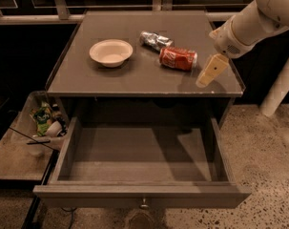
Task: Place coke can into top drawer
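Three things sit on the tabletop (87, 78) — one bowl (111, 52), one silver can (155, 40), one coke can (178, 58). The coke can lies on its side, just beside the silver can. My gripper (211, 70) hangs over the tabletop's edge, near the coke can but apart from it — wide open. One drawer (139, 194) stands pulled out below, one knob (144, 205) on its front.
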Robot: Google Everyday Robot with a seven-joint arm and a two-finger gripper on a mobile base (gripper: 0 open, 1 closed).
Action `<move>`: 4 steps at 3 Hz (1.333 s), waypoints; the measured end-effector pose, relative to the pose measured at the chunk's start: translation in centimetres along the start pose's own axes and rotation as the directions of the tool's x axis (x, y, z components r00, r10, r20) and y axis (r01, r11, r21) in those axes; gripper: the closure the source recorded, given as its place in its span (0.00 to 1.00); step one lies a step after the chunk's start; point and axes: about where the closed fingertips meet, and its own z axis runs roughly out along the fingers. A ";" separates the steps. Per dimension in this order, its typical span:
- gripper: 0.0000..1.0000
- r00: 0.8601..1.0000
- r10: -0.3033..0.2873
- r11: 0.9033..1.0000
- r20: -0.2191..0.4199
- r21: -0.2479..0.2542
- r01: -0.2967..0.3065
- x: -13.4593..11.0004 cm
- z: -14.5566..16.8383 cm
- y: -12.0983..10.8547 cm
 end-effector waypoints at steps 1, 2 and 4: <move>0.00 1.000 0.000 1.000 0.000 -0.001 0.000 0.0 0.0 0.1; 0.00 0.999 -0.033 0.999 -0.004 0.011 0.033 -1.0 -1.5 -0.2; 0.00 0.997 0.047 0.998 0.054 -0.048 -0.045 -6.1 -0.1 -1.8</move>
